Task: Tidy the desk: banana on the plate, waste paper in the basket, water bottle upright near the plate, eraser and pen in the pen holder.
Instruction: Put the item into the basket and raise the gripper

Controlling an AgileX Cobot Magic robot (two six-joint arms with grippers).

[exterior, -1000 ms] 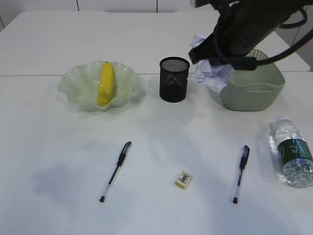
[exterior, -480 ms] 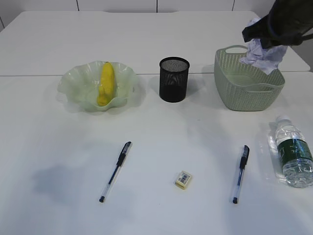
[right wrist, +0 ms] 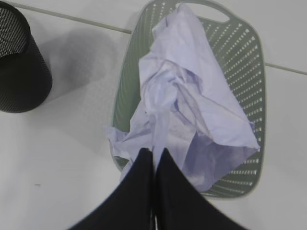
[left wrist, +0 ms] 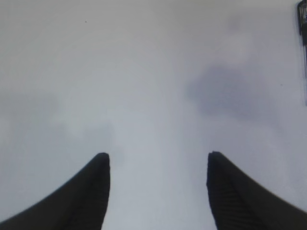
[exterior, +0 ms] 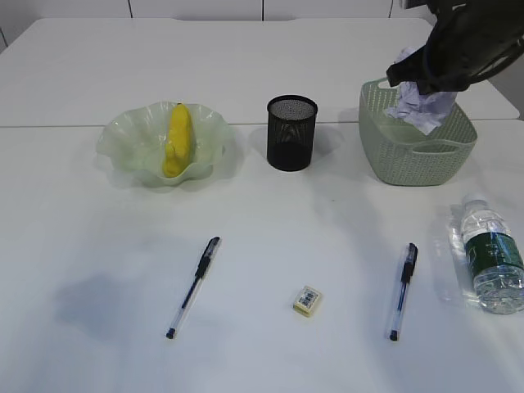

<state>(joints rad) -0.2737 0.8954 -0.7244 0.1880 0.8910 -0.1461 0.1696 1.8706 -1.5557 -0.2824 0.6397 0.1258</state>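
My right gripper [right wrist: 154, 151] is shut on the crumpled white waste paper [right wrist: 187, 96], holding it over the green basket [right wrist: 249, 62]. In the exterior view the paper [exterior: 419, 106] hangs above the basket [exterior: 413, 155] at the back right. The banana [exterior: 178, 137] lies in the clear wavy plate [exterior: 123, 143]. The water bottle [exterior: 491, 258] lies on its side at the right. Two pens [exterior: 193, 286] [exterior: 402, 288] and an eraser [exterior: 307, 300] lie on the table. The black mesh pen holder [exterior: 291, 133] stands mid-back. My left gripper [left wrist: 157, 155] is open over bare table.
The pen holder's side shows in the right wrist view [right wrist: 19, 72], left of the basket. A pen's end shows at the right edge of the left wrist view [left wrist: 303, 43]. The white table has a seam across the back.
My right arm has swung the waste paper from left of the basket to the right, and now holds it lower over the basket. Other objects have not moved.
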